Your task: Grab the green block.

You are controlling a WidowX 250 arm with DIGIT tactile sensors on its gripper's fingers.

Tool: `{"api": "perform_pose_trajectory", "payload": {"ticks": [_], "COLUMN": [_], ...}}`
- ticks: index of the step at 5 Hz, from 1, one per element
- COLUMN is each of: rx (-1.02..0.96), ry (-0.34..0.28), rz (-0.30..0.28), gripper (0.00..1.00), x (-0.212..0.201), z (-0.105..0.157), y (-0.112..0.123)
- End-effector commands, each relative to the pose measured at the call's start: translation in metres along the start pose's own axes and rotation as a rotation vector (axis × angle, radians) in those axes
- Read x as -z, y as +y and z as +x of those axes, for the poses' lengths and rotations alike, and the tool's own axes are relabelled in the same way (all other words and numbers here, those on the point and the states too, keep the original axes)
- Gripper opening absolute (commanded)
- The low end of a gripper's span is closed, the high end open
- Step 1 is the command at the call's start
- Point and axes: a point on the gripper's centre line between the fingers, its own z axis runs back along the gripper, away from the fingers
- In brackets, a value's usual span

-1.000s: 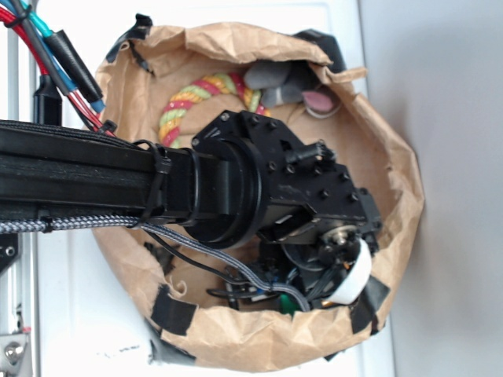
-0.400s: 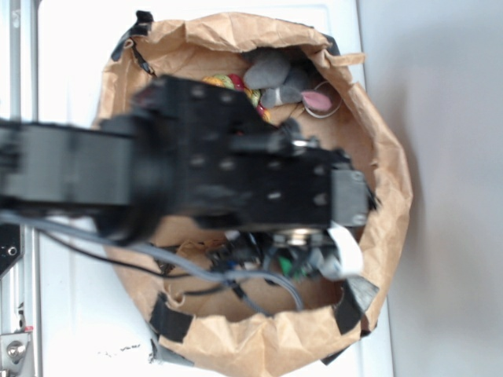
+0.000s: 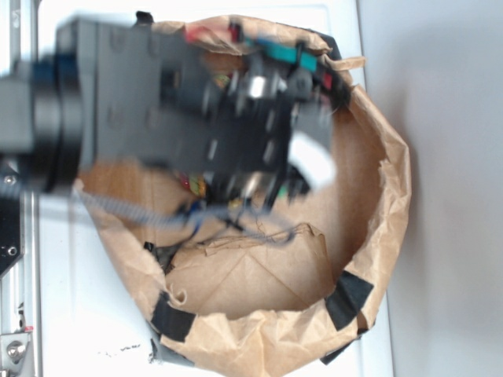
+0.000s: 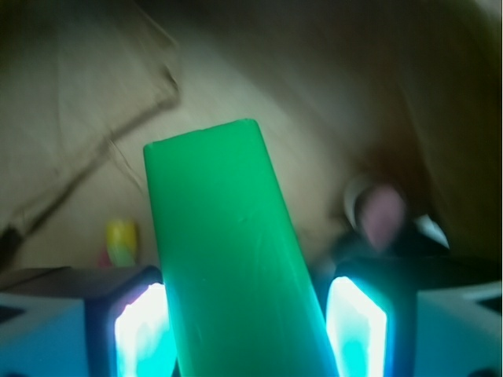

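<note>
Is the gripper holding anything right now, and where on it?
Yes. In the wrist view the green block sits between the jaws of the gripper, held by its near end; the far end sticks out free.

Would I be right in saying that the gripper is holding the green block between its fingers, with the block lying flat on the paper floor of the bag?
Not quite. The gripper does hold the green block between its fingers, but the block is not lying on the paper bag floor. The wrist view shows it raised, with the paper blurred well behind it.
</note>
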Motion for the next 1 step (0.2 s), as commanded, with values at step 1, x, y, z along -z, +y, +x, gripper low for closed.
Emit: {"api": "perform_pose_trajectory", "payload": {"ticks": [1], "rx": [0.076], "ry": [0.111], "rz": [-0.095], "gripper": [0.0], "x": [-0.0399], "z": [-0.0229], "y": [0.03]}}
